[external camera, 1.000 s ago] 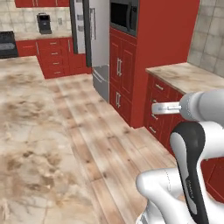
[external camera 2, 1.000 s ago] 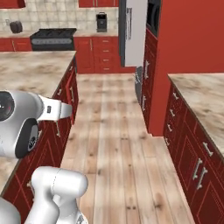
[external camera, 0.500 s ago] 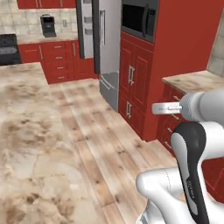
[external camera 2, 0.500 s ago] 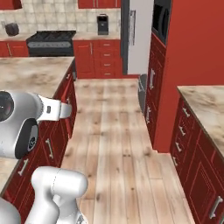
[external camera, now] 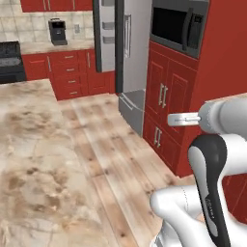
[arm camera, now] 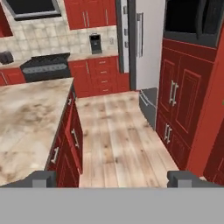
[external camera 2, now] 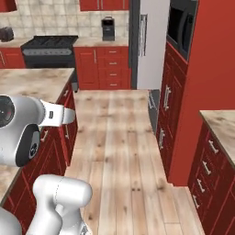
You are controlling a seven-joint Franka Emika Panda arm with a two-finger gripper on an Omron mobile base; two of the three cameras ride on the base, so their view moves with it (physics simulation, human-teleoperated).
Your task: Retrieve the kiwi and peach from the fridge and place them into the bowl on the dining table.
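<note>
The silver-grey fridge (external camera: 131, 53) (external camera 2: 150, 46) (arm camera: 148, 43) stands at the far end of the aisle, right of centre. One of its doors (external camera: 104, 36) is swung open and shows door shelves. The marble-topped dining table (external camera: 29, 144) (external camera 2: 32, 82) (arm camera: 26, 113) runs along the left. My gripper (arm camera: 111, 179) is open in the hand view, its two dark fingertips (arm camera: 43, 178) far apart with nothing between them, pointing down the aisle toward the fridge. The kiwi, the peach and the bowl are out of view.
A tall red cabinet with a built-in black microwave (external camera: 178, 24) stands right of the fridge. A black stove (external camera 2: 48, 46) and a coffee machine (external camera: 58, 31) sit along the back wall. The wooden floor aisle (external camera 2: 114, 137) runs ahead. A marble counter (external camera 2: 220, 128) lies at the right.
The whole picture has shifted: the base has driven forward along the aisle, so the fridge and tall cabinet are nearer. The gripper stays open.
</note>
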